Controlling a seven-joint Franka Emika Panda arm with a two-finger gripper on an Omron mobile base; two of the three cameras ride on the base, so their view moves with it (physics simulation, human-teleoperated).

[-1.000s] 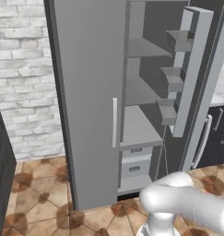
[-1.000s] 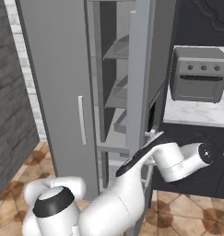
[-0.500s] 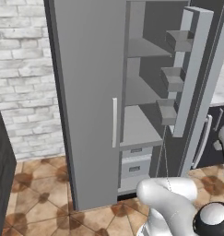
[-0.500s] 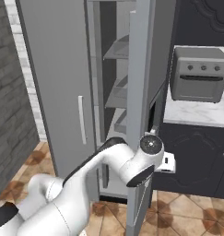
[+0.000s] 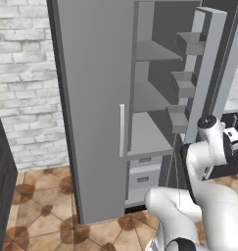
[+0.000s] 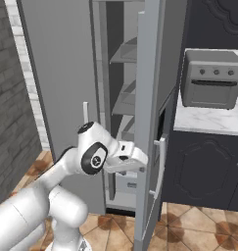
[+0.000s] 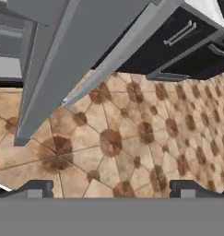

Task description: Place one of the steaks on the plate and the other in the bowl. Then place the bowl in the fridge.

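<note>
The fridge [image 5: 96, 108] stands with its right door [image 6: 152, 98] swung open, shelves bare. The empty hand [image 7: 111, 189], fingers wide apart, hangs beside that door over the floor (a careless swing could knock it).

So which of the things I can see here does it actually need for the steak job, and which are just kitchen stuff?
Part of the job:
- tall grey metallic fridge, right door open
- the arm's end effector, open, empty

Just there:
- grey toaster oven
- white marble counter
- dark cabinets
- white brick wall
</note>
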